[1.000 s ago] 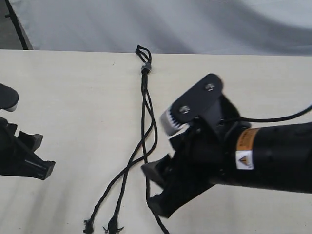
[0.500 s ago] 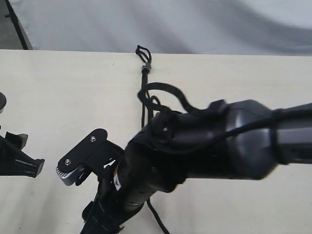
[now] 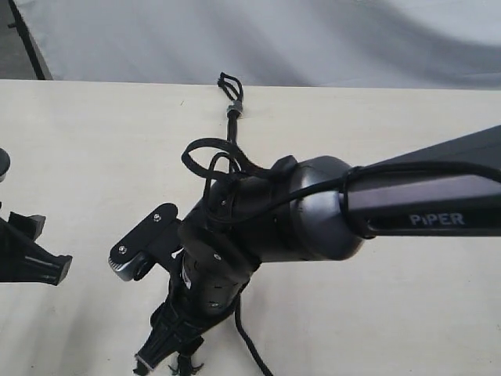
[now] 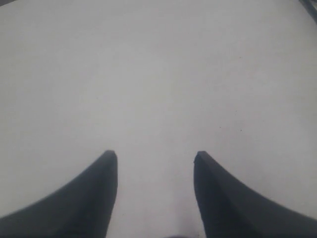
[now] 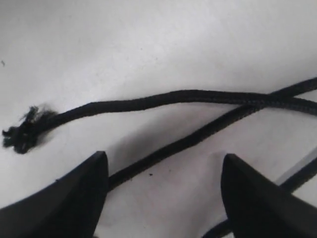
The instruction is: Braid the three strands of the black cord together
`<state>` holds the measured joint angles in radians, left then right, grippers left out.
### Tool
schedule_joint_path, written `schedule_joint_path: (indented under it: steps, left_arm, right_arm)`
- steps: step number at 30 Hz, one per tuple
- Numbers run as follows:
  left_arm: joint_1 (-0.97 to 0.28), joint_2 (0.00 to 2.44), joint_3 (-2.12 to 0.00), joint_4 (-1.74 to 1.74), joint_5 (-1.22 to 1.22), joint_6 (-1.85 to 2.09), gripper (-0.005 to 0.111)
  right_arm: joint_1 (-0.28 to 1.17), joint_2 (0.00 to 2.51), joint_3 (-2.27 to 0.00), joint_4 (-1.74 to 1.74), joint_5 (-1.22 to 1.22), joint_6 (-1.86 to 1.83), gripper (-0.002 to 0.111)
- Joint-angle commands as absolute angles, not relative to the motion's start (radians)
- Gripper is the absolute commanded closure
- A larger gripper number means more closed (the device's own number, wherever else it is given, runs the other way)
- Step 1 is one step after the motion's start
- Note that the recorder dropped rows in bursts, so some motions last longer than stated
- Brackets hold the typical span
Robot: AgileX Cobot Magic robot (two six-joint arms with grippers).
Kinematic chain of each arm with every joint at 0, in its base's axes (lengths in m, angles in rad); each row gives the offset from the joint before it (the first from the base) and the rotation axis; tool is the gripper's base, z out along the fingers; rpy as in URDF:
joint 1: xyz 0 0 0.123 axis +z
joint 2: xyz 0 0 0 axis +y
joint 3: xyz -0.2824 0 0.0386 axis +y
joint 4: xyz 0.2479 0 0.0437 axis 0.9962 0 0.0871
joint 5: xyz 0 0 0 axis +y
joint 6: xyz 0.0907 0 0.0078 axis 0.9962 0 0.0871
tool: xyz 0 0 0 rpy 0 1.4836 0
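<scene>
While your right gripper (image 5: 164, 156) hangs open, holding nothing, two strands (image 5: 163, 99) just cross ahead of its tips. Your left gripper (image 4: 154, 153) gapes over bare table (image 4: 158, 59). Braiding's barely started, I'd say.

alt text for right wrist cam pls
A black strand with a frayed tip crosses a second strand on a pale table. The second strand runs through the gap between the open jaws, not gripped.
</scene>
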<state>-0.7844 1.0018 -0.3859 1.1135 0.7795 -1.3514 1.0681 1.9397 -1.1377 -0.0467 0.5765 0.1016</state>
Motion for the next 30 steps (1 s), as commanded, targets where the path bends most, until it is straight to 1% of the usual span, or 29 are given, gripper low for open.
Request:
schedule_joint_path:
  steps: [1, 3, 5, 6, 7, 10, 11, 18, 22, 24, 30]
  left_arm:
    - [-0.789, 1.000, -0.380, 1.115, 0.785, -1.361, 0.061]
    - [-0.789, 1.000, -0.380, 1.115, 0.785, -1.361, 0.061]
    - [-0.789, 1.000, -0.380, 1.115, 0.785, -1.361, 0.061]
    - [-0.789, 1.000, -0.380, 1.115, 0.785, -1.361, 0.061]
    - [-0.789, 1.000, -0.380, 1.115, 0.785, -1.361, 0.061]
    - [-0.789, 1.000, -0.380, 1.115, 0.785, -1.361, 0.061]
    - [-0.789, 1.000, -0.380, 1.115, 0.785, -1.361, 0.061]
    - [-0.789, 1.000, -0.380, 1.113, 0.783, -1.361, 0.061]
    - [-0.789, 1.000, -0.380, 1.109, 0.783, -1.361, 0.061]
    - [-0.789, 1.000, -0.380, 1.109, 0.783, -1.361, 0.061]
    - [-0.789, 1.000, -0.380, 1.101, 0.783, -1.361, 0.061]
  right_arm:
    - [1.060, 1.971, -1.142, -0.050, 0.561, 0.105, 0.046]
    - [1.060, 1.992, -1.142, -0.050, 0.571, 0.091, 0.048]
    - [1.060, 2.008, -1.142, -0.051, 0.592, 0.065, 0.057]
    - [1.060, 2.008, -1.142, -0.051, 0.609, 0.055, 0.067]
    - [1.060, 2.008, -1.142, -0.056, 0.620, 0.056, 0.075]
    - [1.060, 1.991, -1.142, -0.081, 0.642, 0.053, 0.103]
    - [1.060, 1.979, -1.142, -0.100, 0.647, 0.053, 0.109]
    - [1.060, 1.900, -1.227, -0.200, 0.747, 0.048, 0.109]
    - [1.058, 1.886, -1.234, -0.400, 0.753, 0.048, 0.109]
    - [1.040, 1.908, -1.228, -0.487, 0.762, 0.054, 0.109]
    - [0.951, 2.014, -1.217, -0.488, 0.739, 0.052, 0.109]
